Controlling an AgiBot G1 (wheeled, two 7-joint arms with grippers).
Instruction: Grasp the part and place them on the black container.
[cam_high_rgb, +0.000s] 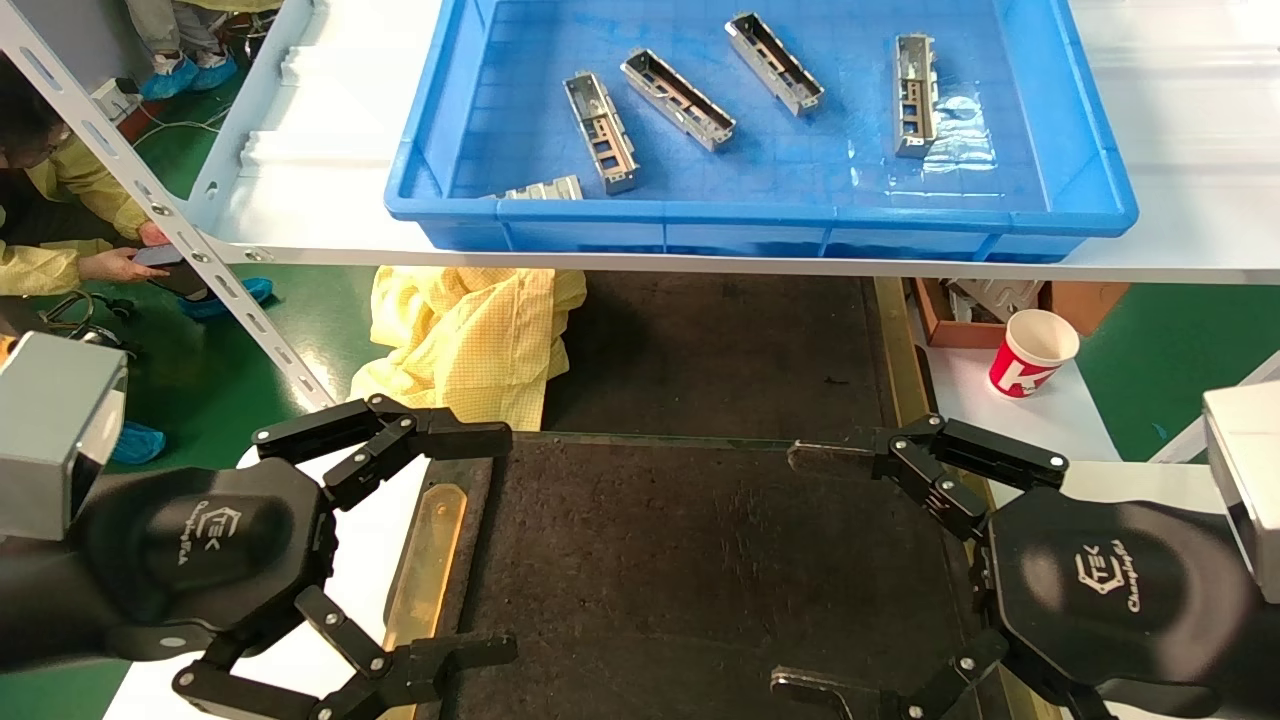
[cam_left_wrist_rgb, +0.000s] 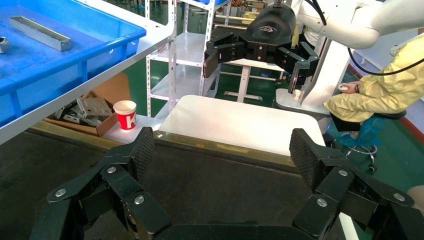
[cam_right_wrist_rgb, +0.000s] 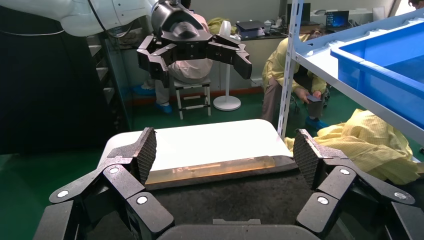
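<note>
Several silver-grey parts lie in the blue bin on the shelf, among them one at the left (cam_high_rgb: 600, 132) and one at the right (cam_high_rgb: 915, 95). One part also shows in the left wrist view (cam_left_wrist_rgb: 40, 32). The black container (cam_high_rgb: 680, 560) lies below the shelf, with a brass strip (cam_high_rgb: 425, 560) on its right edge. It shows bare in both wrist views (cam_left_wrist_rgb: 210, 185) (cam_right_wrist_rgb: 240, 200). My left gripper (cam_high_rgb: 495, 545) is open and empty over the container's left edge. My right gripper (cam_high_rgb: 795, 570) is open and empty over its right edge. The two grippers face each other.
The blue bin (cam_high_rgb: 760, 215) sits on a white shelf (cam_high_rgb: 300, 200) above and beyond the container. A slanted shelf upright (cam_high_rgb: 170, 230) runs at the left. A yellow garment (cam_high_rgb: 470, 340), a red-and-white paper cup (cam_high_rgb: 1033, 352) and a cardboard box (cam_high_rgb: 960, 325) lie behind the container. A person crouches at far left.
</note>
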